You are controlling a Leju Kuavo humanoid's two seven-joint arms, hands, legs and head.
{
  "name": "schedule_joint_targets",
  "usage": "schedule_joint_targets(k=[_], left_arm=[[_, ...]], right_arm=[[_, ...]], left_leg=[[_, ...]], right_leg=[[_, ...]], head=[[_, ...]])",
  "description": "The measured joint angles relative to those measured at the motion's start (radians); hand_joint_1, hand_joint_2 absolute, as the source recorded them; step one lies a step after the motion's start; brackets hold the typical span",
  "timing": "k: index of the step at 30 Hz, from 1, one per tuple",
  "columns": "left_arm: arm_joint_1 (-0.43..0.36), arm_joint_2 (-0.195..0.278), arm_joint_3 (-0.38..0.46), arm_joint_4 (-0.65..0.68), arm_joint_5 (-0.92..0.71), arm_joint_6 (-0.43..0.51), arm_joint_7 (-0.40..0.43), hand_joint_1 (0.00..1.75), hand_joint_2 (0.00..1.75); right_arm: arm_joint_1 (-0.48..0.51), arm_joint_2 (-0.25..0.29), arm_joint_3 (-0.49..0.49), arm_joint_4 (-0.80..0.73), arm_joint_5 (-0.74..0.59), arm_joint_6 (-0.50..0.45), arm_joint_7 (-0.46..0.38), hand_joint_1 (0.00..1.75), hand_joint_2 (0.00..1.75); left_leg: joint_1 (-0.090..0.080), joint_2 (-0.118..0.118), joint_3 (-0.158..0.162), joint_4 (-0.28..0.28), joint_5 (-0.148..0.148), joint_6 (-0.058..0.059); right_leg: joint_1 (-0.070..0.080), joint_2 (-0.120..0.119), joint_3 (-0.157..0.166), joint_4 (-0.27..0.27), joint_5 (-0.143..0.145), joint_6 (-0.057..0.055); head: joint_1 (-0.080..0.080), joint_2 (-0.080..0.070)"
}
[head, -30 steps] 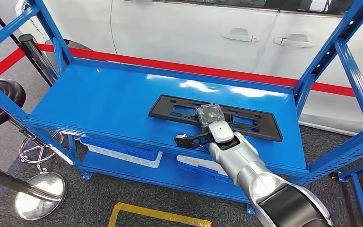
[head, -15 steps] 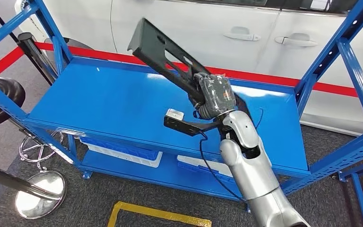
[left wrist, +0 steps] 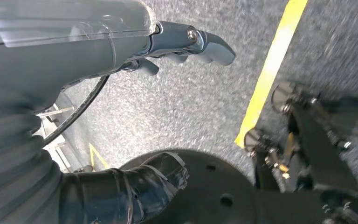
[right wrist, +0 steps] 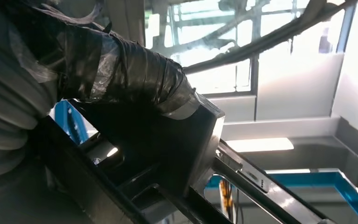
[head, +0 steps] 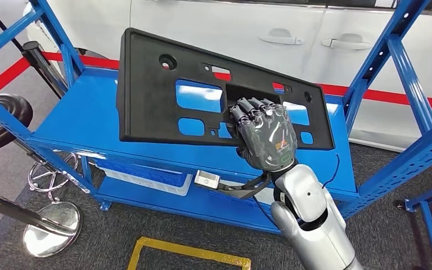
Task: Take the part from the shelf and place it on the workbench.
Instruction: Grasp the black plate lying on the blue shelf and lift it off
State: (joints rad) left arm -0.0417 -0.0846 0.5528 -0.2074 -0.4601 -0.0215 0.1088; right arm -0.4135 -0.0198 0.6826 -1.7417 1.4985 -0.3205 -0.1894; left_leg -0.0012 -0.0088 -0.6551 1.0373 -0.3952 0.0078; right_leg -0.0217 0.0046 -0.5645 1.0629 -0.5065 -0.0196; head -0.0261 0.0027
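R hand (head: 265,136) fingers clamped thru flat black plastic plate (head: 163,90); now lifted off blue metal shelf (head: 118,121), upright. L hand (left wrist: 121,42) fingers loose, holding nothing. Next: carry to workbench.

A: Flat black plastic plate with cut-outs (head: 202,104), a second ago lying on the blue metal shelf (head: 90,126). Now?

B: Off the shelf, raised, broad face turned to the head camera. Half a second ago it was edge-on and tilted.

A: Right hand (head: 264,135)?

B: Gripping the plate's lower middle, lifted and rolled back-outward.
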Motion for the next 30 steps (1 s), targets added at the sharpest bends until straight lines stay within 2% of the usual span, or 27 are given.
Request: schedule_joint_targets(k=[1, 2, 3, 4, 5, 6, 7, 8, 9, 11, 12, 13, 15, 16, 17, 18, 20, 21, 22, 23, 24, 26, 27, 28, 30], left_arm=[[0.001, 0.000, 0.001, 0.000, -0.003, 0.000, 0.000, 0.00, 1.75], [0.001, 0.000, 0.001, 0.000, -0.006, -0.001, 0.000, 0.00, 1.75], [0.001, 0.000, 0.002, 0.000, -0.010, -0.001, 0.000, 0.00, 1.75], [0.000, 0.000, 0.002, 0.000, -0.014, -0.002, 0.000, 0.00, 1.75], [0.000, 0.000, 0.003, 0.000, -0.018, -0.002, 0.000, 0.00, 1.75], [0.000, 0.000, 0.004, 0.000, -0.022, -0.002, 0.000, 0.00, 1.75], [-0.001, 0.000, 0.005, -0.001, -0.027, -0.003, 0.000, 0.00, 1.75], [-0.001, 0.000, 0.005, -0.001, -0.031, -0.003, 0.000, 0.00, 1.75], [-0.001, 0.000, 0.006, -0.002, -0.035, -0.003, 0.000, 0.00, 1.75], [-0.002, 0.000, 0.008, -0.006, -0.041, -0.003, -0.001, 0.00, 1.75], [-0.003, 0.001, 0.010, -0.007, -0.043, -0.003, -0.001, 0.00, 1.75], [-0.004, 0.001, 0.014, -0.008, -0.044, -0.004, -0.002, 0.00, 1.75], [-0.004, 0.001, 0.022, -0.008, -0.045, -0.005, -0.002, 0.00, 1.75], [-0.005, 0.000, 0.026, -0.008, -0.045, -0.005, -0.002, 0.00, 1.75], [-0.006, -0.001, 0.029, -0.009, -0.044, -0.006, -0.001, 0.00, 1.75], [-0.006, -0.002, 0.033, -0.009, -0.045, -0.007, 0.000, 0.00, 1.75], [-0.004, -0.003, 0.041, -0.010, -0.046, -0.008, 0.004, 0.00, 1.75], [-0.002, -0.003, 0.045, -0.012, -0.048, -0.008, 0.006, 0.00, 1.75], [-0.002, -0.003, 0.049, -0.013, -0.050, -0.008, 0.008, 0.00, 1.75], [-0.001, -0.003, 0.052, -0.014, -0.054, -0.008, 0.011, 0.00, 1.75], [-0.001, -0.003, 0.054, -0.015, -0.061, -0.009, 0.012, 0.00, 1.75], [-0.001, -0.003, 0.056, -0.017, -0.075, -0.011, 0.014, 0.00, 1.75], [0.000, -0.002, 0.056, -0.019, -0.083, -0.013, 0.015, 0.00, 1.75], [0.002, -0.002, 0.057, -0.020, -0.090, -0.014, 0.016, 0.00, 1.75], [0.005, 0.000, 0.060, -0.022, -0.106, -0.014, 0.021, 0.00, 1.75]], right_arm=[[0.002, -0.006, 0.011, -0.008, 0.001, -0.003, 0.000, 1.75, 1.75], [0.003, -0.012, 0.022, -0.017, 0.002, -0.007, -0.001, 1.75, 1.75], [0.004, -0.018, 0.034, -0.025, 0.003, -0.012, -0.002, 1.75, 1.75], [0.005, -0.024, 0.046, -0.033, 0.004, -0.017, -0.003, 1.75, 1.75], [0.006, -0.031, 0.057, -0.040, 0.005, -0.021, -0.004, 1.75, 1.75], [0.008, -0.038, 0.069, -0.046, 0.004, -0.024, -0.006, 1.75, 1.75], [0.010, -0.045, 0.079, -0.052, 0.002, -0.026, -0.008, 1.75, 1.75], [0.012, -0.052, 0.089, -0.057, 0.000, -0.027, -0.010, 1.75, 1.75], [0.013, -0.057, 0.098, -0.063, -0.003, -0.028, -0.011, 1.75, 1.75], [0.014, -0.066, 0.110, -0.076, -0.011, -0.029, -0.012, 1.75, 1.75], [0.015, -0.070, 0.114, -0.081, -0.015, -0.029, -0.011, 1.75, 1.75], [0.015, -0.073, 0.118, -0.085, -0.019, -0.029, -0.009, 1.75, 1.75], [0.017, -0.080, 0.125, -0.089, -0.025, -0.026, -0.004, 1.75, 1.75], [0.017, -0.083, 0.128, -0.090, -0.027, -0.025, -0.001, 1.75, 1.75], [0.018, -0.087, 0.130, -0.091, -0.029, -0.023, 0.001, 1.75, 1.75], [0.019, -0.090, 0.130, -0.092, -0.030, -0.021, 0.004, 1.75, 1.75], [0.024, -0.096, 0.131, -0.093, -0.030, -0.012, 0.013, 1.75, 1.75], [0.027, -0.098, 0.131, -0.093, -0.028, -0.005, 0.020, 1.75, 1.75], [0.029, -0.098, 0.131, -0.093, -0.023, 0.003, 0.028, 1.75, 1.75], [0.030, -0.099, 0.132, -0.093, -0.016, 0.012, 0.037, 1.75, 1.75], [0.030, -0.099, 0.133, -0.094, -0.009, 0.020, 0.048, 1.75, 1.75], [0.030, -0.099, 0.134, -0.096, 0.002, 0.032, 0.067, 1.75, 1.75], [0.030, -0.099, 0.134, -0.099, 0.004, 0.036, 0.075, 1.75, 1.75], [0.030, -0.100, 0.134, -0.101, 0.003, 0.039, 0.082, 1.75, 1.75], [0.031, -0.101, 0.133, -0.104, -0.006, 0.048, 0.094, 1.75, 1.75]], left_leg=[[0.001, 0.001, -0.009, 0.013, -0.017, -0.007], [0.004, 0.001, -0.021, 0.044, -0.051, -0.013], [0.006, 0.002, -0.038, 0.095, -0.099, -0.018], [0.009, 0.003, -0.054, 0.158, -0.148, -0.023], [0.010, 0.003, -0.066, 0.220, -0.183, -0.027], [0.011, 0.003, -0.067, 0.259, -0.198, -0.029], [0.011, 0.003, -0.051, 0.266, -0.193, -0.028], [0.011, 0.003, -0.018, 0.238, -0.172, -0.025], [0.010, 0.003, 0.031, 0.179, -0.148, -0.019], [0.005, 0.003, 0.133, 0.035, -0.131, -0.005], [0.001, 0.003, 0.161, -0.012, -0.130, 0.001], [-0.002, 0.003, 0.173, -0.037, -0.132, 0.006], [-0.003, 0.005, 0.166, -0.052, -0.110, 0.015], [-0.001, 0.007, 0.163, -0.061, -0.097, 0.022], [0.001, 0.010, 0.156, -0.069, -0.083, 0.030], [0.004, 0.013, 0.147, -0.072, -0.070, 0.036], [0.002, 0.015, 0.118, -0.067, -0.050, 0.042], [0.001, 0.015, 0.100, -0.062, -0.041, 0.041], [0.001, 0.016, 0.082, -0.054, -0.033, 0.040], [0.001, 0.016, 0.063, -0.045, -0.026, 0.038], [0.001, 0.015, 0.045, -0.034, -0.020, 0.035], [0.000, 0.014, 0.014, -0.011, -0.012, 0.027], [-0.001, 0.014, 0.005, -0.003, -0.007, 0.022], [-0.002, 0.013, 0.000, 0.000, 0.000, 0.016], [0.000, 0.013, -0.005, -0.002, 0.014, 0.004]], right_leg=[[-0.001, -0.001, -0.009, -0.001, 0.008, -0.009], [-0.003, -0.003, -0.019, -0.003, 0.017, -0.017], [-0.003, -0.004, -0.029, -0.003, 0.026, -0.021], [-0.002, -0.006, -0.040, -0.002, 0.035, -0.024], [0.000, -0.007, -0.051, -0.002, 0.043, -0.026], [0.002, -0.009, -0.062, -0.002, 0.051, -0.026], [0.003, -0.010, -0.072, -0.002, 0.058, -0.025], [0.004, -0.011, -0.081, -0.002, 0.066, -0.025], [0.006, -0.011, -0.089, -0.001, 0.073, -0.024], [0.008, -0.012, -0.098, -0.003, 0.088, -0.018], [0.007, -0.013, -0.099, -0.005, 0.096, -0.012], [0.006, -0.014, -0.100, -0.009, 0.104, -0.006], [0.004, -0.016, -0.100, -0.018, 0.118, 0.008], [0.005, -0.015, -0.104, -0.013, 0.108, 0.013], [0.006, -0.013, -0.112, 0.007, 0.078, 0.017], [0.006, -0.011, -0.126, 0.049, 0.032, 0.019], [0.006, -0.009, -0.155, 0.171, -0.061, 0.024], [0.006, -0.008, -0.162, 0.222, -0.078, 0.026], [0.005, -0.009, -0.154, 0.247, -0.071, 0.028], [0.005, -0.009, -0.131, 0.238, -0.049, 0.028], [0.004, -0.009, -0.090, 0.196, -0.022, 0.028], [0.006, -0.008, 0.001, 0.071, -0.016, 0.022], [0.009, -0.007, 0.029, 0.025, -0.023, 0.017], [0.012, -0.006, 0.039, 0.001, -0.033, 0.012], [0.013, -0.005, 0.030, -0.010, -0.019, -0.001]], head=[[0.000, 0.000], [-0.001, 0.000], [-0.001, 0.000], [-0.002, 0.000], [-0.002, 0.000], [-0.001, 0.000], [-0.002, 0.000], [-0.001, 0.000], [-0.002, 0.000], [-0.001, 0.000], [-0.001, 0.000], [-0.001, 0.000], [-0.001, 0.000], [0.000, 0.000], [0.000, 0.000], [0.001, 0.000], [0.001, 0.000], [0.001, 0.000], [0.001, 0.000], [0.001, 0.000], [0.001, 0.000], [0.000, 0.000], [0.000, 0.000], [0.000, 0.000], [0.002, 0.000]])
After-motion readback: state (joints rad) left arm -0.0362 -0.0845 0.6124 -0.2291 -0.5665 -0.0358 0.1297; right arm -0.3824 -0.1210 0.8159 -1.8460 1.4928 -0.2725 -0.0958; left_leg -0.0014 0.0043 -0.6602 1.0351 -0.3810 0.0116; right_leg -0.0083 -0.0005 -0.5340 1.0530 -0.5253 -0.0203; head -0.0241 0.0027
